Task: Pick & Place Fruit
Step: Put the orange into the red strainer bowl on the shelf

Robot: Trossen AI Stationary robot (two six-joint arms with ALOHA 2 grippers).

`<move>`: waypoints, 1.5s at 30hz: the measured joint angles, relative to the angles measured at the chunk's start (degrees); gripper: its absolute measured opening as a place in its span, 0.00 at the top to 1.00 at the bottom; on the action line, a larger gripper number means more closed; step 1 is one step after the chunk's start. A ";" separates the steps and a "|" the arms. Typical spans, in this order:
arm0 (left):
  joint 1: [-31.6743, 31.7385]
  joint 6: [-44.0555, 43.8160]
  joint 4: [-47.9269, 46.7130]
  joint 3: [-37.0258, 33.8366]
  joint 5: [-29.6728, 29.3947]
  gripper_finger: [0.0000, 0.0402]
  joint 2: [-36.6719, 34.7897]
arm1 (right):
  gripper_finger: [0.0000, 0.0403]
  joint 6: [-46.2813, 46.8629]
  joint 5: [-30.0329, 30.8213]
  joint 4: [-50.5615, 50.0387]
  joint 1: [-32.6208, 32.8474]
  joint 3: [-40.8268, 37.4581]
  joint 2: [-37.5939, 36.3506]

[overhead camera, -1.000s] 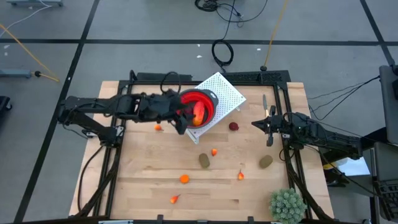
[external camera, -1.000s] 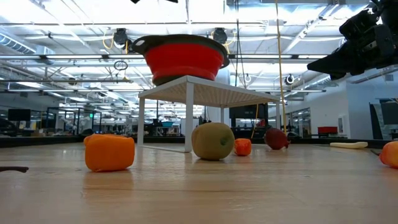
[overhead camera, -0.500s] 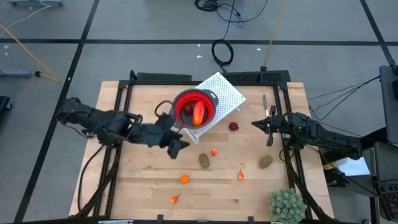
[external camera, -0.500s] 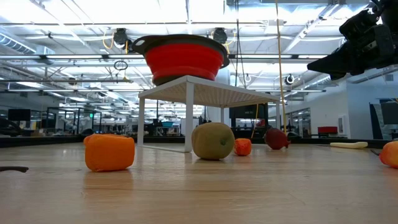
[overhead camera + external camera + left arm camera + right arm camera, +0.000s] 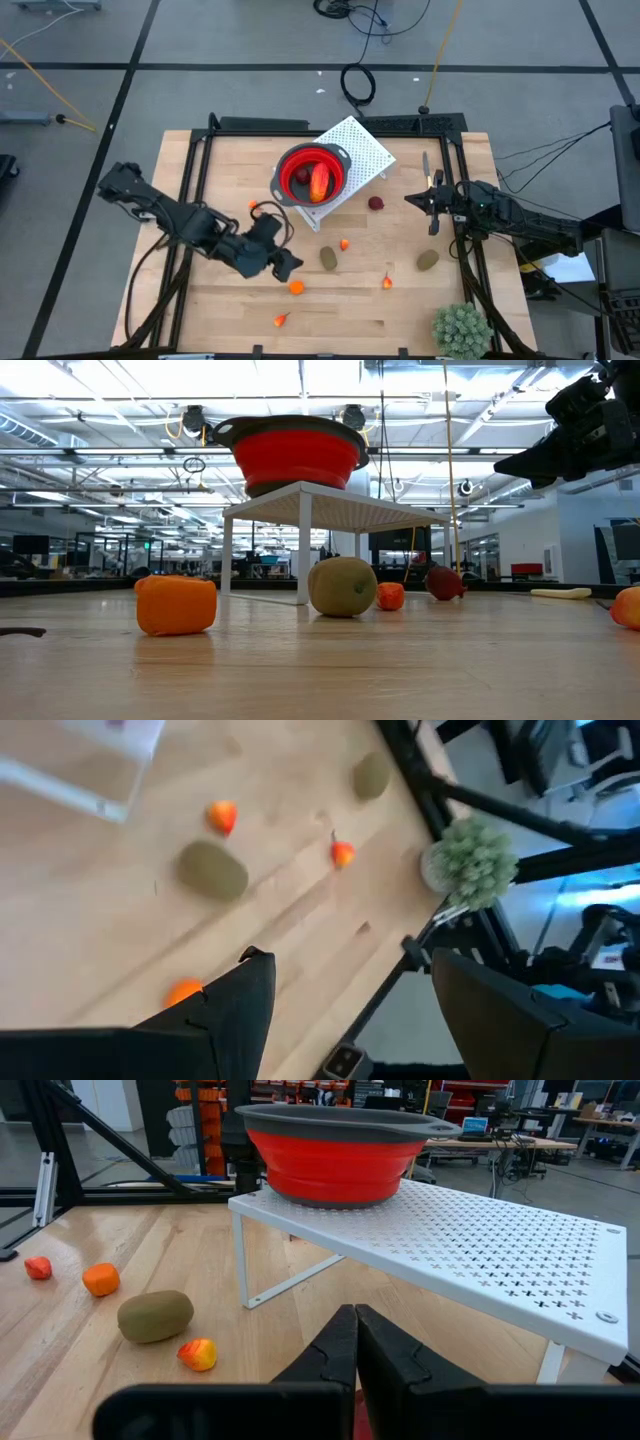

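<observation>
The left gripper [image 5: 285, 265] hangs over the middle-left of the table [image 5: 230, 300] with its fingers [image 5: 235, 1005] spread apart and nothing between them, touching nothing. Just beside it lies an orange piece [image 5: 297, 288], with a smaller orange bit [image 5: 281, 320] nearer the front edge. A brown-green oval [image 5: 328, 258] and a small orange bit [image 5: 345, 244] sit close by toward the centre, another orange bit [image 5: 387, 282] and a second oval [image 5: 427, 261] farther right, and a dark red ball [image 5: 376, 203] by the white rack [image 5: 365, 150]. One long red-orange piece [image 5: 319, 181] lies in the red bowl [image 5: 300, 165] on that rack. The right gripper [image 5: 434, 203] waits at the right edge, fingers pressed together, empty. Bare wood lies open along the left side and the front. A spiky plant [image 5: 461, 329] stands at the front right corner.
</observation>
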 joint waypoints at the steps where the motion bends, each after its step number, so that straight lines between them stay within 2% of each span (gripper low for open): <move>1: -0.13 -1.26 0.04 0.00 0.35 0.33 0.65 | 1.00 -0.01 -0.01 -0.03 0.00 -0.01 0.00; 9: -0.14 -11.59 -0.39 0.00 2.40 0.33 5.85 | 1.00 -0.01 -0.01 -0.06 0.00 0.00 -0.01; 17: -0.54 -23.84 -1.46 0.00 13.63 0.33 11.55 | 1.00 -0.02 -0.01 -0.13 -0.01 -0.01 0.00; 20: -1.18 -27.33 -1.48 0.00 15.98 0.33 13.28 | 1.00 -0.02 -0.01 -0.12 -0.01 0.00 -0.01; 34: -2.72 -36.71 -2.60 0.00 17.66 0.33 18.16 | 1.00 -0.02 -0.01 -0.19 -0.01 0.00 0.01; 39: -2.73 -39.93 -5.47 0.02 15.77 0.33 19.03 | 1.00 -0.02 0.01 -0.25 0.01 0.00 -0.01; 45: -1.61 -39.06 -5.20 0.04 14.61 0.33 21.38 | 1.00 -0.02 -0.01 -0.51 0.00 -0.01 -0.01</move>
